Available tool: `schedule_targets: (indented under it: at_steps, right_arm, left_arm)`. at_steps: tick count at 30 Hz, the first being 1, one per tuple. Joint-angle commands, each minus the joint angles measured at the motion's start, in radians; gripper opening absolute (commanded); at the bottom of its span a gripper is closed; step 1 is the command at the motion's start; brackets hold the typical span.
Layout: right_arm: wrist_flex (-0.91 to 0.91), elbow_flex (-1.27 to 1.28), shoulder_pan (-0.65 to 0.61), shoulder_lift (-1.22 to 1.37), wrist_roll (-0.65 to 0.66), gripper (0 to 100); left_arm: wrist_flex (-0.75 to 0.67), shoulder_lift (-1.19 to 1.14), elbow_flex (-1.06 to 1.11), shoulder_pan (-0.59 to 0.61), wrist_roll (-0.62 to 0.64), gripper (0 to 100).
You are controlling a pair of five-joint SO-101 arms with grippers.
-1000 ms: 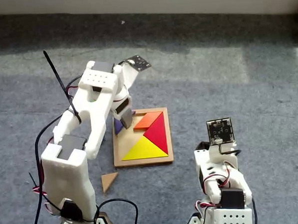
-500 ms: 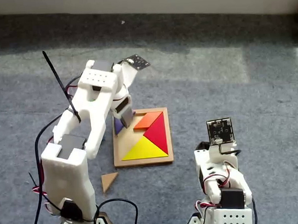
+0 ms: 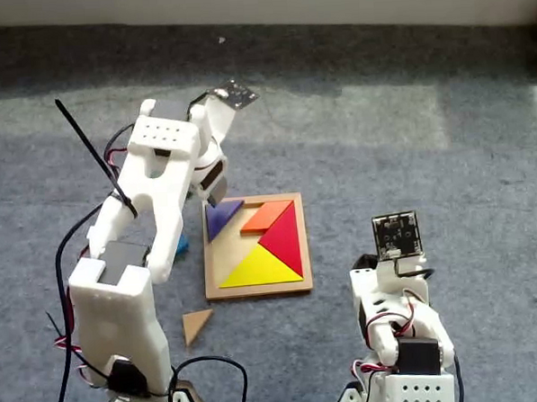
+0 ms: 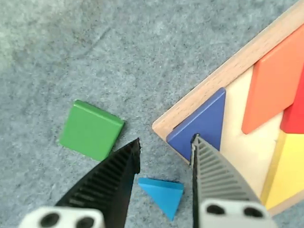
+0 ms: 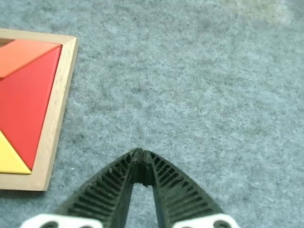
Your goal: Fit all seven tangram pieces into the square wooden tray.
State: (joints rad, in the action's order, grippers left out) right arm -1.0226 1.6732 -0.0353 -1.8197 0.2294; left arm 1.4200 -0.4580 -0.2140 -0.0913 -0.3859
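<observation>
Left gripper [image 4: 164, 145] — jaws spread, empty — hangs just past the small light-blue triangular piece [image 4: 161, 192] (beside the square wooden tray's [image 4: 190, 105] corner).

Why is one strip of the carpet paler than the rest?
High view: a band of light falls across the carpet beyond the tray, with a darker strip behind it. Right wrist view: a pale patch past the right claw.

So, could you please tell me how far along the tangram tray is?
Done: red triangle, yellow triangle, orange piece, dark blue triangle in the tray. In hand: nothing; left claw open over the tray's corner, right claw shut. Left: green square, light blue triangle, tan triangle on the carpet.
</observation>
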Motion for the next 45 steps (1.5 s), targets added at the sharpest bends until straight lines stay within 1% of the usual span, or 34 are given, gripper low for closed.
schedule_targets:
  at_steps: [1,10,14,16,23,26,29,38,41,45]
  right_arm:
    - [0.024,0.131,0.012,-0.013,0.011,1.3]
    - [0.025,0.131,0.012,-0.013,0.011,1.3]
    - [0.025,0.131,0.012,-0.013,0.011,1.3]
    - [0.025,0.131,0.012,-0.013,0.011,1.3]
    - [0.025,0.131,0.012,-0.013,0.011,1.3]
    - [0.025,0.131,0.012,-0.013,0.011,1.3]
    - [0.025,0.131,0.012,-0.013,0.011,1.3]
    - [0.025,0.131,0.012,-0.013,0.011,1.3]
    - [0.025,0.131,0.012,-0.013,0.011,1.3]
    - [0.025,0.131,0.012,-0.013,0.011,1.3]
  left_arm:
    - [-0.049,-0.013,0.048,-0.018,0.003,18]
    - [-0.052,-0.054,0.071,-0.122,0.011,18]
    - [-0.052,-0.053,0.064,-0.136,0.054,18]
    - [-0.061,-0.050,0.064,-0.130,0.052,18]
    - [-0.117,-0.050,0.064,-0.050,0.052,18]
    - [-0.121,-0.053,0.064,-0.033,0.043,18]
    - [-0.117,-0.054,0.068,-0.016,0.003,18]
    - [-0.115,-0.048,0.065,0.082,-0.005,18]
    - [-0.115,-0.047,0.065,0.088,-0.005,18]
    - [-0.089,-0.031,0.050,0.062,0.000,18]
